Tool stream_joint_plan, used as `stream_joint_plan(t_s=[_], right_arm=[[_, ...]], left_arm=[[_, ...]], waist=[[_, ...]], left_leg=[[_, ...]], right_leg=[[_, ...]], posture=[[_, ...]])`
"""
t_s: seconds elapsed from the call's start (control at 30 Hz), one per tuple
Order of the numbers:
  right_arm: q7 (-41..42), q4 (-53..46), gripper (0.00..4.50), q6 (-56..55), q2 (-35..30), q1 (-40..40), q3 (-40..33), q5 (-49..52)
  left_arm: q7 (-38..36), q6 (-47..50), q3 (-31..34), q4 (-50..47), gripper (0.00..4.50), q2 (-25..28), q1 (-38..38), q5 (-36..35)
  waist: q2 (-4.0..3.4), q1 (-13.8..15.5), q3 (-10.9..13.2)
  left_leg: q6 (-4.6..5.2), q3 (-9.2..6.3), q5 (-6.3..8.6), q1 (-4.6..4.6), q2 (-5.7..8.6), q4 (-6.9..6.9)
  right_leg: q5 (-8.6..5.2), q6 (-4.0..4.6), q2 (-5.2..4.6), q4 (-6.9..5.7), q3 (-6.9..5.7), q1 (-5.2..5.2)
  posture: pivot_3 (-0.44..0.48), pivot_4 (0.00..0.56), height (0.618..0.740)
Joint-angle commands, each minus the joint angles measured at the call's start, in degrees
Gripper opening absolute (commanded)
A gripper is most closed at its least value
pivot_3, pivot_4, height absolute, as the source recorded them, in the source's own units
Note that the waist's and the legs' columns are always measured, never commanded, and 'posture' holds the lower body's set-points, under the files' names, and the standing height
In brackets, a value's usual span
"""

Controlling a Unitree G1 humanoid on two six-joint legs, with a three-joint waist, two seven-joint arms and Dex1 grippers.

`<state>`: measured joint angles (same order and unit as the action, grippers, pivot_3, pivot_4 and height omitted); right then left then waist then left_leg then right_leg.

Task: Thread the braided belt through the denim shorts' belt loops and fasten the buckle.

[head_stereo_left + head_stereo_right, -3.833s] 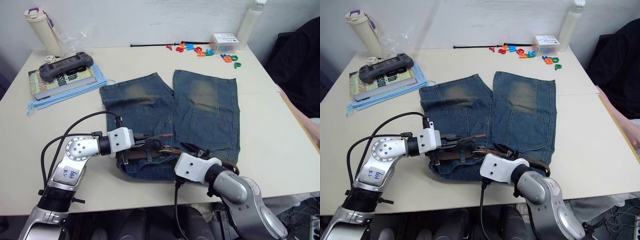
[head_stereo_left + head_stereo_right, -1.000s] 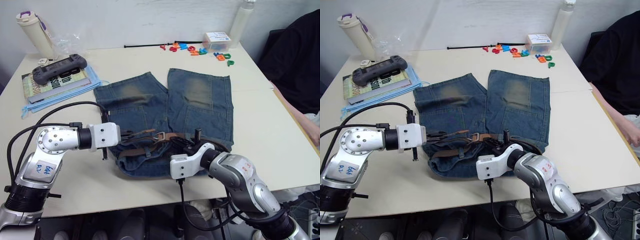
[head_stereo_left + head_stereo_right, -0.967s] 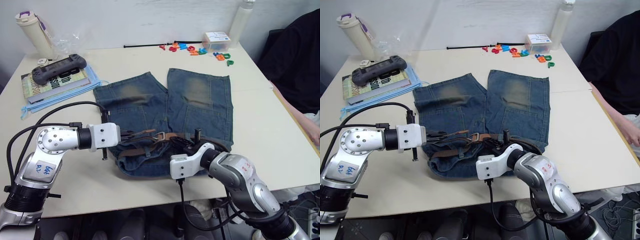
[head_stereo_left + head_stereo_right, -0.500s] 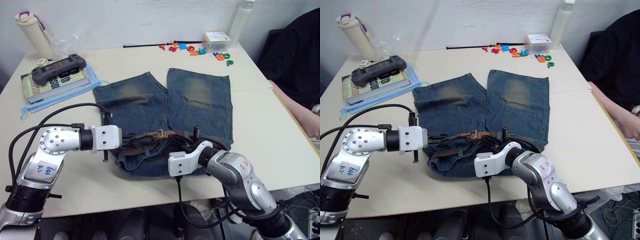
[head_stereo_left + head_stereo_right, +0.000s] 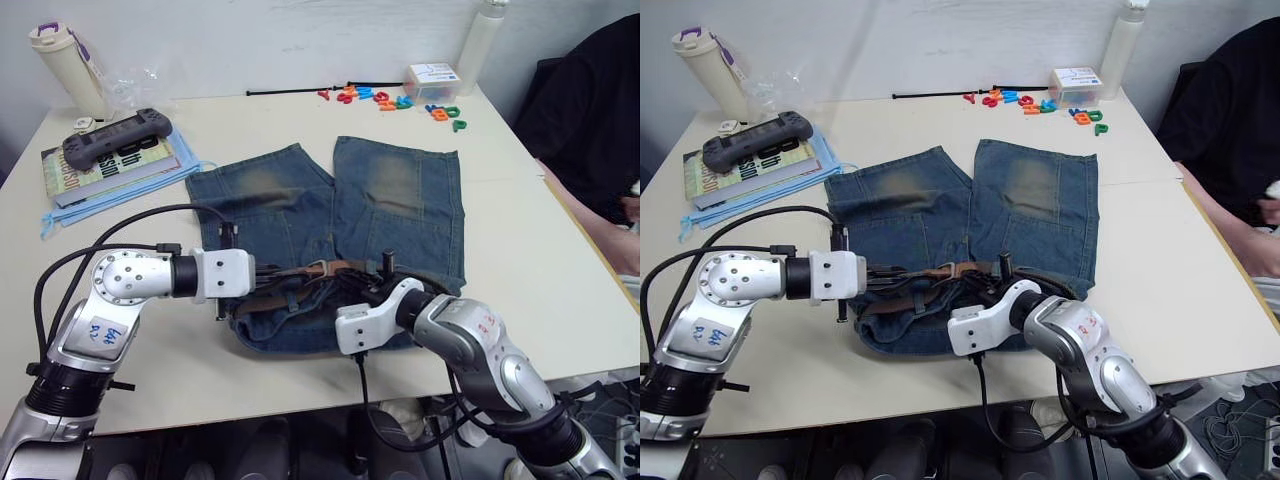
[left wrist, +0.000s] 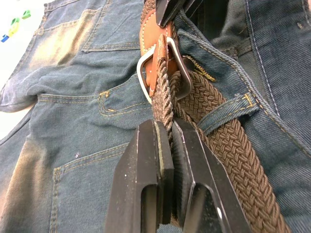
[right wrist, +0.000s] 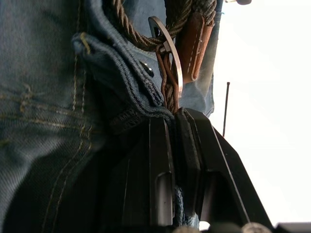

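While the shorts [image 5: 340,215] lie flat mid-table [image 5: 540,270], waistband at the near edge, both grippers crowd there — left gripper [image 6: 165,145] clamped on the belt [image 6: 214,111] beside the buckle [image 6: 163,63], right gripper [image 7: 174,131] pinching belt and waistband together.

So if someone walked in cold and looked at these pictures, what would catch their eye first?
Most likely the denim shorts spread flat mid-table, with both end effectors meeting at the waistband on the near edge. The left end effector is shut on the braided belt just behind the silver buckle, and the right end effector grips the belt from the other side. After that, the colourful plastic letters scattered at the far edge.
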<state>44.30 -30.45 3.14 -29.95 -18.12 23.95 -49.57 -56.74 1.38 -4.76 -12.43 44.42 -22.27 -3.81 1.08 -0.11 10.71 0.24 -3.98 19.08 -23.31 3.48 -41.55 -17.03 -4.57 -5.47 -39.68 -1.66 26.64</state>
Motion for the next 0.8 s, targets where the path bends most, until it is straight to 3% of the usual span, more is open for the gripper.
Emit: stream_joint_plan(t_s=[0.03, 0.37, 0.8], right_arm=[[-0.06, -1.69, 0.04, -2.00, 0.80, -0.90, -0.09, 1.09], [0.22, -2.14, 0.04, -1.46, 1.74, 0.64, -0.61, 0.86], [-1.27, -1.25, 0.04, -2.93, 1.63, -1.99, -1.74, -0.97]], left_arm=[[0.56, -2.28, -1.68, -0.69, 0.00, -1.11, -1.55, 1.20], [0.22, -15.32, -3.08, 5.96, 0.00, 3.56, -3.49, 9.86], [3.50, -14.39, -2.84, 5.25, 0.00, 1.34, -4.20, 10.59]], waist=[[0.00, 0.04, 0.00], [0.01, -0.07, -0.01], [0.02, 0.01, 0.00]], left_leg=[[0.00, 0.00, 0.00, 0.00, 0.00, -0.01], [-0.01, 0.02, 0.00, 0.01, -0.01, -0.02], [0.01, 0.04, 0.01, 0.00, 0.00, -0.03]], right_leg=[[0.00, 0.00, 0.00, 0.00, 0.00, 0.00], [0.00, 0.00, 0.01, -0.03, 0.03, 0.01], [-0.01, -0.01, 0.02, -0.09, 0.05, 0.05]], posture=[[0.000, 0.150, 0.659], [0.000, 0.150, 0.659], [0.000, 0.150, 0.659]])
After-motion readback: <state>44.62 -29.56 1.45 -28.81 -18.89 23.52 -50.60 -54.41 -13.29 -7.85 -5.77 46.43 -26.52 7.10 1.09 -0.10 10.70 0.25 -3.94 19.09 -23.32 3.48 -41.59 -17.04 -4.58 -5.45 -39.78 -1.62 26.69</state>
